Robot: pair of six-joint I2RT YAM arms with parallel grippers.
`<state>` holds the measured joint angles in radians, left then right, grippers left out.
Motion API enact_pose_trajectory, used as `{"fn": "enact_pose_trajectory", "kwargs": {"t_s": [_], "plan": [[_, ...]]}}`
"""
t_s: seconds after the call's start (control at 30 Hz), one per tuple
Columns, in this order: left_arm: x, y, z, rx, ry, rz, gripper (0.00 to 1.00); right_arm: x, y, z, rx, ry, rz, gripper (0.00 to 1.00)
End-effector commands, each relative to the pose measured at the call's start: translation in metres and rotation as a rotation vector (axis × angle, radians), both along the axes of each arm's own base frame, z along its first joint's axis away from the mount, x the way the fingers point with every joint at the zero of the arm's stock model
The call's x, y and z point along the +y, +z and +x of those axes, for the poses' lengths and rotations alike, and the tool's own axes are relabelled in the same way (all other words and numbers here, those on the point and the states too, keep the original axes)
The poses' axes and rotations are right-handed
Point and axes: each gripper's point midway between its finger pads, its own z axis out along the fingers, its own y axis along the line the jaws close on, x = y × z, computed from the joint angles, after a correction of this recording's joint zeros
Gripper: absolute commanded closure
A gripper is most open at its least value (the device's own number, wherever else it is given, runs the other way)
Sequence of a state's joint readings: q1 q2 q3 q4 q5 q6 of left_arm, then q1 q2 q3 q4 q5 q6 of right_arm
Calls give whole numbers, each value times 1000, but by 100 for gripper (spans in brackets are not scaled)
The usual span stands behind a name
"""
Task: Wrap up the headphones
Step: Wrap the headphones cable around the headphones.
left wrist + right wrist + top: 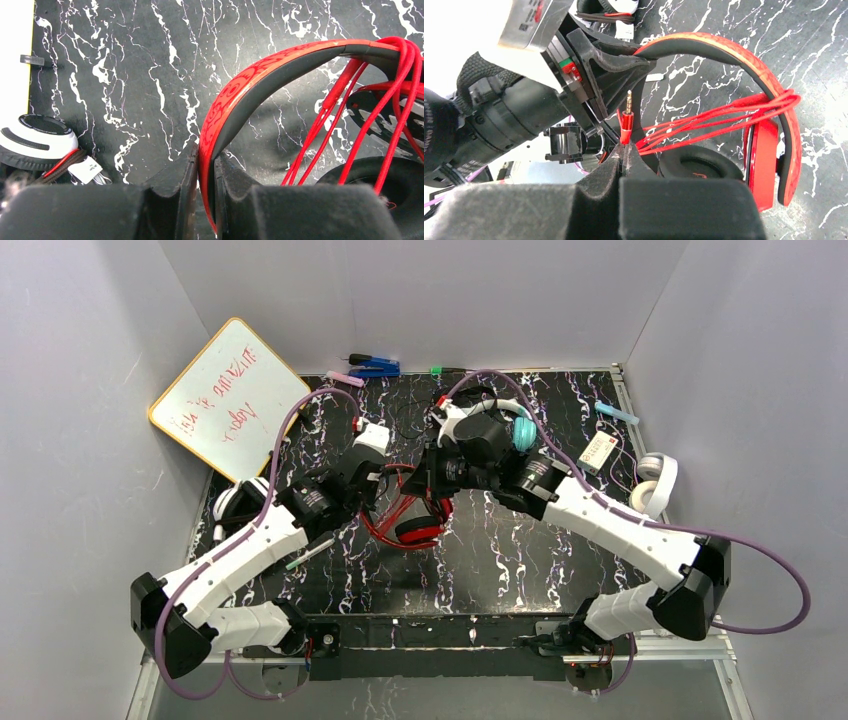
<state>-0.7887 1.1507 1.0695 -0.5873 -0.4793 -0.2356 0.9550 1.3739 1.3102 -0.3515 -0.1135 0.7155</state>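
Observation:
The red headphones (pixel 415 532) stand tilted at the table's middle, with their red cord (pixel 704 117) looped several times round the headband (pixel 744 60). My left gripper (pixel 204 155) is shut on the headband (pixel 260 75), holding it upright. My right gripper (pixel 624 150) is shut on the cord's end, just below the gold-tipped plug (pixel 627 112), which sticks up beside the left gripper. In the top view both grippers (pixel 378 480) (pixel 432 483) meet above the red headphones. White-and-black headphones (pixel 235 505) lie at the left, teal ones (pixel 523 433) behind the right arm, and white ones (pixel 655 480) at the right edge.
A whiteboard (pixel 228 395) leans at the back left. Blue pens (pixel 375 367) and a pink marker (pixel 343 378) lie along the back edge. A light-blue marker (pixel 615 412) and a white card (pixel 597 450) are at the back right.

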Motion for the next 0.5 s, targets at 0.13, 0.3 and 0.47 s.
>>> {"fn": "enact_pose_trajectory", "kwargs": {"t_s": [0.13,0.3,0.47], "plan": [[17,10,11,-99,184,-55,100,-29,-14,7,35,-93,-125,99],[14,7,10,-104,193,-93,100,-30,-41,5,86,-75,-197,99],[13,6,11,-96,197,-87,100,-15,-27,-5,56,16,-71,93]]}}
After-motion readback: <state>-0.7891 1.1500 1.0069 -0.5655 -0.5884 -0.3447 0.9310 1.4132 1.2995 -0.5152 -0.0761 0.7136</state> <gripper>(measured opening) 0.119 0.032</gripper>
